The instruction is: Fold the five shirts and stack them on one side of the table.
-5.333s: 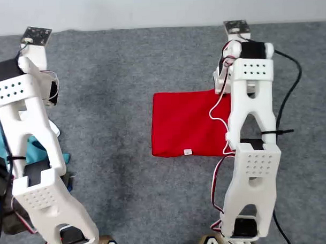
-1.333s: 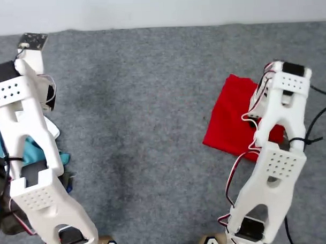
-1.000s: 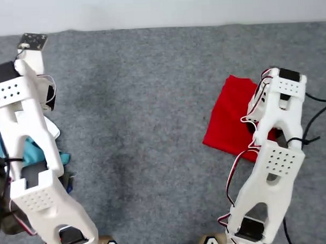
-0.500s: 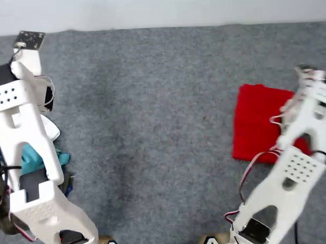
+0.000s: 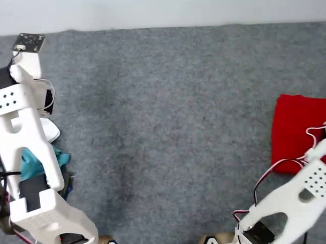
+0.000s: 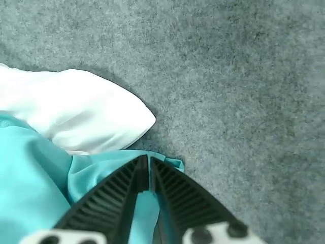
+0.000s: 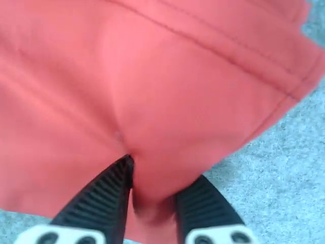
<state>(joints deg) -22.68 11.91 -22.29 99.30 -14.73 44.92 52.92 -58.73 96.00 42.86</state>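
Observation:
A folded red shirt (image 5: 300, 132) lies flat at the table's right edge. My right gripper (image 7: 160, 175) is shut on the red shirt (image 7: 152, 91), with a bulge of cloth pinched between its black fingers (image 7: 114, 190). The right arm (image 5: 307, 189) stretches from the front toward that edge. At the left edge lie a crumpled teal shirt (image 6: 35, 173) and a white shirt (image 6: 76, 112), touching each other. My left gripper (image 6: 149, 170) hangs shut just over the teal shirt's hem, holding nothing. The left arm (image 5: 24, 137) covers most of the pile (image 5: 54, 158).
Grey carpet-like cloth (image 5: 168, 116) covers the table, with wide bare room between the two arms. A pale wall runs along the far edge. Dark garments (image 5: 1, 218) show at the left front beside the arm's base.
The right arm has swung right, dragging the folded red shirt from the table's right-middle to its right edge. The left arm has barely shifted.

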